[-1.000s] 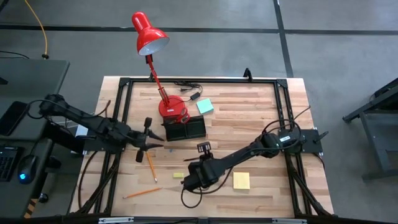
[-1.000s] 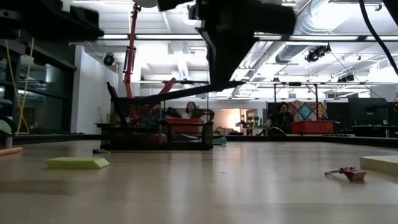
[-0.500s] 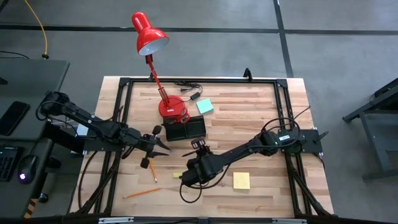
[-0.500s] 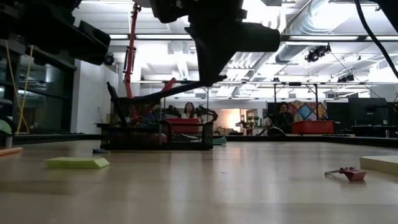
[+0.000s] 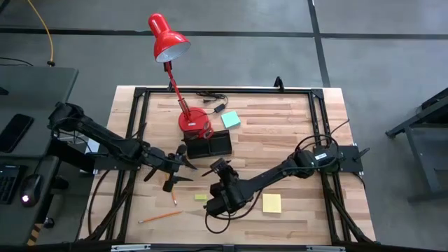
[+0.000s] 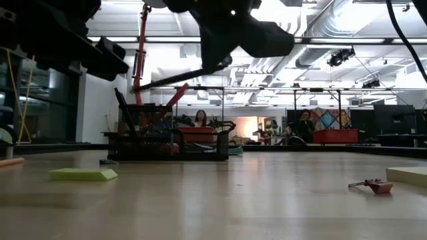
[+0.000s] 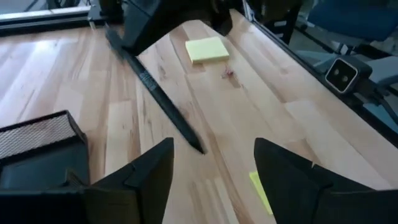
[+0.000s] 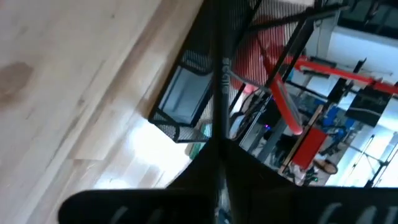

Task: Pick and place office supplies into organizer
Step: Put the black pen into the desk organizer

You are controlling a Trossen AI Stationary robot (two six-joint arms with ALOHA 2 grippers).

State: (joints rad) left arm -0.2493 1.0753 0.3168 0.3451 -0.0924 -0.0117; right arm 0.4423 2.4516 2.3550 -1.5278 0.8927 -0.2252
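My right gripper (image 5: 215,170) is shut on a black pen (image 7: 163,102) above the table's middle, just in front of the black mesh organizer (image 5: 208,145). The pen's free end (image 7: 199,146) points at my left gripper (image 7: 212,155), which is open. The left fingers stand on either side of that end without touching it. Something red sticks up out of the organizer (image 6: 177,95). A yellow sticky-note pad (image 5: 271,203), a teal pad (image 5: 230,120), a small yellow-green piece (image 5: 201,197) and two orange pencils (image 5: 159,217) lie flat on the wood. My right gripper pinches the pen between its two fingers near one end (image 8: 217,134). The pen sticks out lengthwise past the fingertips toward the left gripper. It is lifted clear of the table and slants (image 6: 180,77).
A red desk lamp (image 5: 189,119) stands behind the organizer, with a black cable (image 5: 213,105) beside its base. A black metal frame (image 5: 140,91) runs round the tabletop. A tiny red bit (image 6: 373,185) lies near the yellow pad. People sit far off in the room.
My left gripper has moved down and toward the table's right, up to the pen's free end, rolling as it went. My right gripper has turned on its wrist and moved up and sideways a little. In the low view the pen now sits higher and slants more steeply.
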